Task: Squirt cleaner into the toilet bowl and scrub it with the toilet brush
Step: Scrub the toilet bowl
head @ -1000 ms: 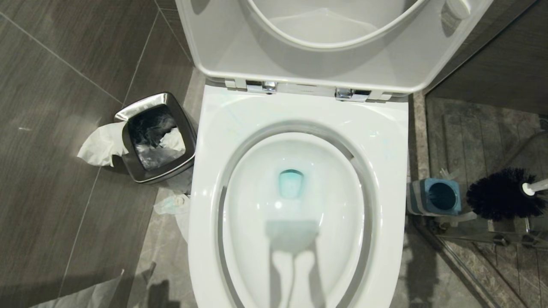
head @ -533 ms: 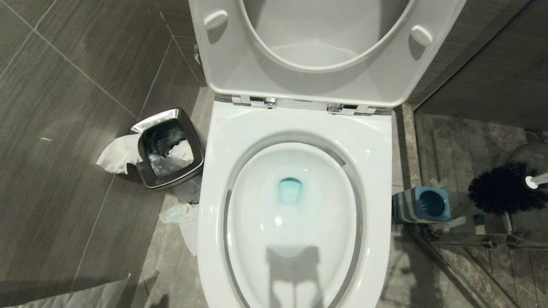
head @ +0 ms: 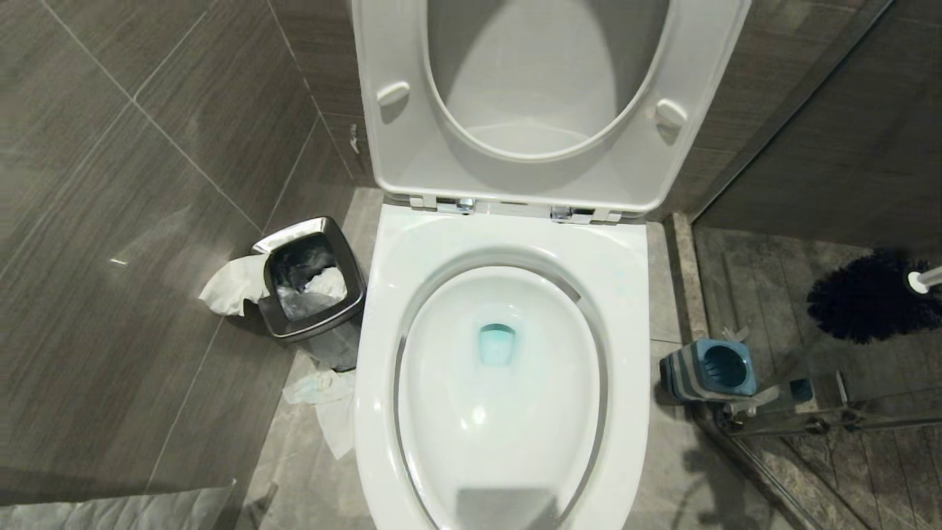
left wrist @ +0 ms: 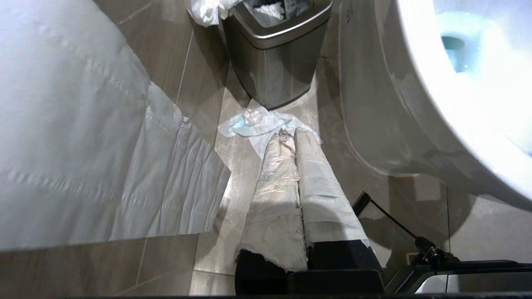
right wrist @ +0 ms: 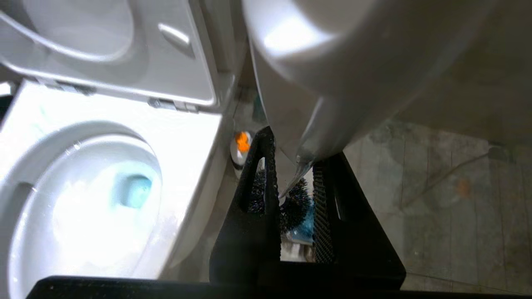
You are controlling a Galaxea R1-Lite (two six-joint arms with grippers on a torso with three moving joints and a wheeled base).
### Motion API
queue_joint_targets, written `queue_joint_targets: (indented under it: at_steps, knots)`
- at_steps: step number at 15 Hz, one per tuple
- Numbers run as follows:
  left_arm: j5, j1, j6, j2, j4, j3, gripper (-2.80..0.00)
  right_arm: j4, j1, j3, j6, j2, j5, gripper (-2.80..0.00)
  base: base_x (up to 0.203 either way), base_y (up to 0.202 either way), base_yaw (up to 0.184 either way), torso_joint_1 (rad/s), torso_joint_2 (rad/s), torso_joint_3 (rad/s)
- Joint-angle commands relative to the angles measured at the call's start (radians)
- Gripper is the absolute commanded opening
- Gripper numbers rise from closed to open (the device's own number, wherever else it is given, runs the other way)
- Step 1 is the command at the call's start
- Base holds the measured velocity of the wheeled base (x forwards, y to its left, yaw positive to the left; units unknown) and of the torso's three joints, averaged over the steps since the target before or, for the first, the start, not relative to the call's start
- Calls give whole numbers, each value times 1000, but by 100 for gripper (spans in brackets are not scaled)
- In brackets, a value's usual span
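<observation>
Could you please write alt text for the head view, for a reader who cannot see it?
An open toilet bowl holds blue-tinted cleaner in its water. At the right edge the toilet brush hangs lifted above its blue holder; a steel waste bin with tissue stands left.

The pale grey stone floor [head: 147,221] is carrying a square brushed-steel waste bin [head: 313,283], which is standing just left of the large glossy white porcelain toilet bowl [head: 508,250] with crumpled white paper [head: 232,283] hanging over its left rim. Blue-tinged crumpled tissue [head: 324,394] is lying on the stone floor in front of the bin, against the toilet's base. On the right, a square ribbed blue-and-grey brush holder [head: 710,368] is standing beside the toilet, at the glass partition's corner.
</observation>
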Motion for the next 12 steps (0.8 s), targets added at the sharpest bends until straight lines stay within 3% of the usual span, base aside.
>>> queue_joint_targets:
  at_steps: [1, 6, 8, 12]
  knots:
    - [0, 0, -2, 0, 1, 3, -280, 3, 0, -42, 15, 42, 6, -280, 0, 0, 0, 2, 6, 196]
    - [1, 0, -2, 0, 1, 3, -280, 46, 7, -119, 23, 121, 70, -280, 0, 0, 0, -2, 0, 199]
    - [1, 0, -2, 0, 1, 3, -280, 115, 59, -157, 23, 159, 91, -280, 0, 0, 0, -2, 2, 200]
    - [1, 0, -2, 0, 1, 3, -280, 129, 176, -214, 20, 281, 84, -280, 0, 0, 0, 4, 0, 179]
